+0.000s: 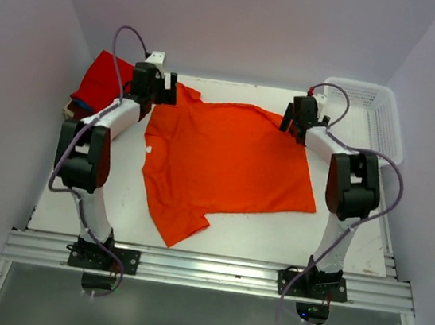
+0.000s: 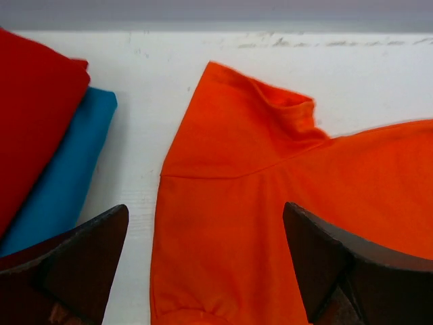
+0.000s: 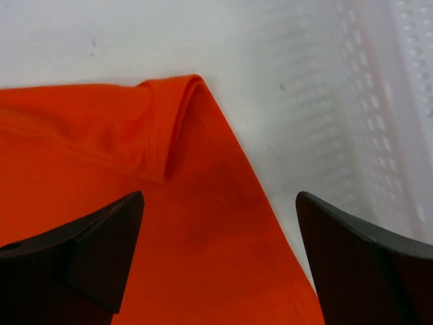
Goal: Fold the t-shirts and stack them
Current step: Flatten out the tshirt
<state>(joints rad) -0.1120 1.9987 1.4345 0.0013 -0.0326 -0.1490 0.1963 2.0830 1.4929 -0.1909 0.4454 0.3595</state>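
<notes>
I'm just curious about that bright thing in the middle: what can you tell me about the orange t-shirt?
The orange t-shirt is plain soft cloth, short-sleeved, spread mostly flat on the white table, its near left part rumpled. The left gripper and right gripper stand open over its far corners; neither holds it.

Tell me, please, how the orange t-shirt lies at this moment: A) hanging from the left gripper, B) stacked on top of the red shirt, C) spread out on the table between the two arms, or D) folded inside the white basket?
C: the orange t-shirt lies spread on the white table, with the left gripper and the right gripper both open above its far edge, holding nothing.
</notes>
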